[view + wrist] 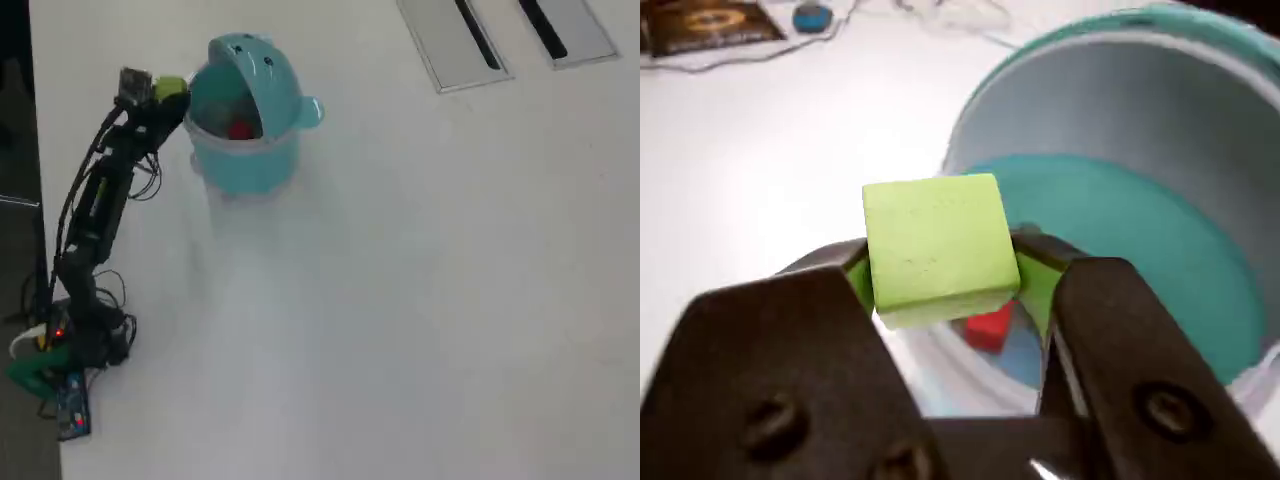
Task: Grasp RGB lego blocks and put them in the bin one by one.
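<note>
In the wrist view my gripper point(942, 278) is shut on the lime green cube point(938, 245), pinched between the two black jaws just over the near rim of the teal bin point(1200, 250). The bin's domed lid is flipped open. A red cube point(989, 327) lies inside on the bin's floor, partly hidden behind the green one. In the overhead view my gripper point(172, 97) holds the green cube point(169, 88) at the left edge of the bin point(245, 160), and the red cube point(239, 129) shows inside. No blue cube is in view.
Two grey rectangular panels point(455, 40) are set into the white table at the top right of the overhead view. My arm's base with its cables point(60, 340) stands at the lower left table edge. A dark card point(710, 25) and cables lie far off in the wrist view.
</note>
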Tool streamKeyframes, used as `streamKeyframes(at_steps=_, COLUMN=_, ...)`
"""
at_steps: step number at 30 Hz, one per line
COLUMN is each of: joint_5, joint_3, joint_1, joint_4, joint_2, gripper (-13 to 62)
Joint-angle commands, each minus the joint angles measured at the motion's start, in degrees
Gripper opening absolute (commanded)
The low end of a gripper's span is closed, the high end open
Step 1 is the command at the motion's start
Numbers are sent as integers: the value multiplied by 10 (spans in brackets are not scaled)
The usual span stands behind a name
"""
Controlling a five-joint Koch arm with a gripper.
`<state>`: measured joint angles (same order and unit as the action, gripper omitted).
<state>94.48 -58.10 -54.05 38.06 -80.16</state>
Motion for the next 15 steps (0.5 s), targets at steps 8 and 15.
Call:
streamKeyframes(at_steps=8, joint_5=-4, joint_3=100, joint_1=64, joint_4=-34, joint_2=31, gripper=148)
streamKeyframes(at_steps=15, joint_5=-4, joint_3=142, joint_1=79, joint_4=-64, joint_2=70, gripper=149)
